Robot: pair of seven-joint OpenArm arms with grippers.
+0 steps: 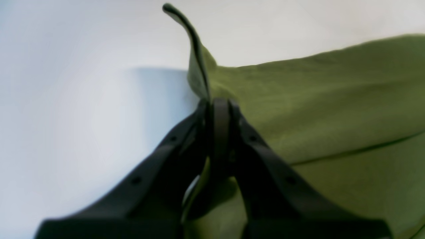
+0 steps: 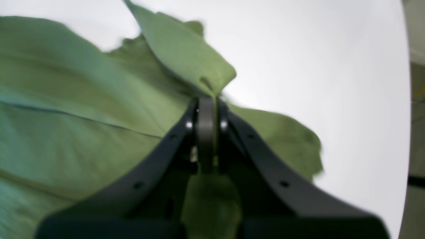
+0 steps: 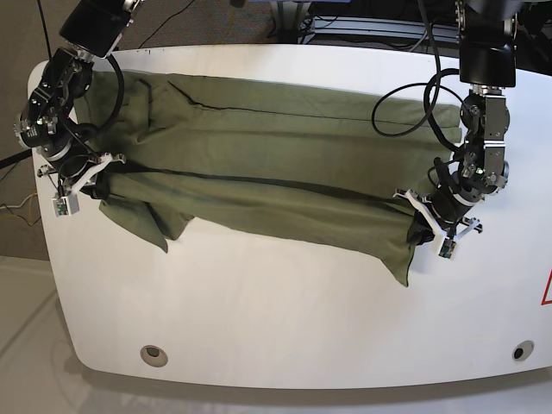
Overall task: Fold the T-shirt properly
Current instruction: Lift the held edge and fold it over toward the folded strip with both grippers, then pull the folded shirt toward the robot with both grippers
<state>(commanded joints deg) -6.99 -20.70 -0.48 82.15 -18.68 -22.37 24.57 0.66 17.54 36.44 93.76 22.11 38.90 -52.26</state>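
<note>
The olive-green T-shirt (image 3: pixel 259 147) lies stretched across the white table (image 3: pixel 276 302), with a folded-over layer along its near side. My left gripper (image 3: pixel 423 226) (image 1: pixel 217 103) is shut on the T-shirt (image 1: pixel 315 106) at its right edge, a flap of cloth standing up past the fingertips. My right gripper (image 3: pixel 102 177) (image 2: pixel 207 101) is shut on the T-shirt (image 2: pixel 83 99) at its left edge, where a sleeve-like flap hangs down beside it. Both held edges are lifted slightly off the table.
The table's rounded front edge runs below the shirt, with a round hole (image 3: pixel 153 353) near the front left and another (image 3: pixel 517 351) at the front right. Cables (image 3: pixel 414 103) loop over the shirt's right end behind the left arm.
</note>
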